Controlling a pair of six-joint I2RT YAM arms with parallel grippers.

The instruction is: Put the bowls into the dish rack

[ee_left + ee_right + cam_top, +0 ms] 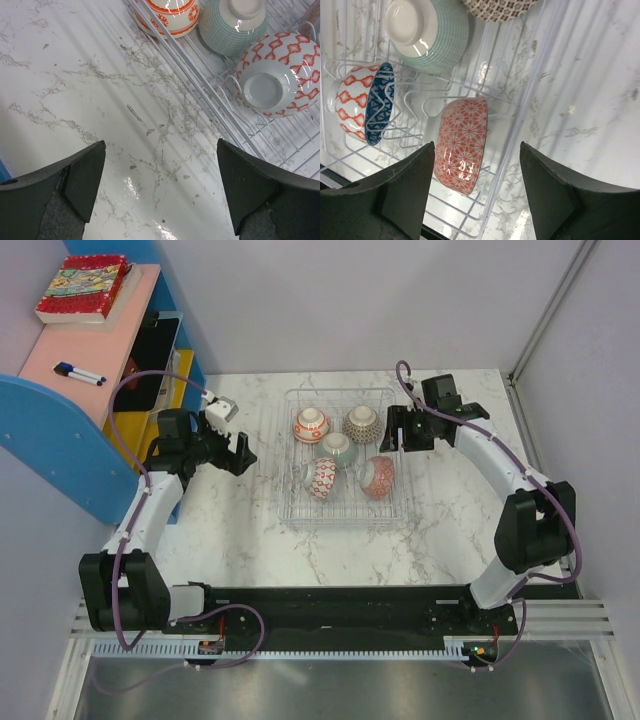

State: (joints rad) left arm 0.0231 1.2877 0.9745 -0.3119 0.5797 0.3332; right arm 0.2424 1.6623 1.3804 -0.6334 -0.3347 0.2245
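Note:
The dish rack point(296, 510) is a silver wire basket in the middle of the marble table, with several bowls in it. A white and orange bowl point(311, 424) and a brown patterned bowl point(361, 423) sit at the back. A green bowl point(337, 449) is in the middle. A red diamond bowl point(320, 478) and a red floral bowl point(377, 477) stand on edge in front. My left gripper point(240, 453) hangs open over bare table left of the rack point(200, 75). My right gripper point(400, 430) is open above the rack's right rim point(530, 95), empty, the floral bowl point(462, 145) below it.
A blue and pink shelf unit point(90, 360) stands at the far left with a book point(82, 288) and a marker point(78, 373) on top. A small white block point(222, 408) is part of the left gripper. Walls close in the back and right sides.

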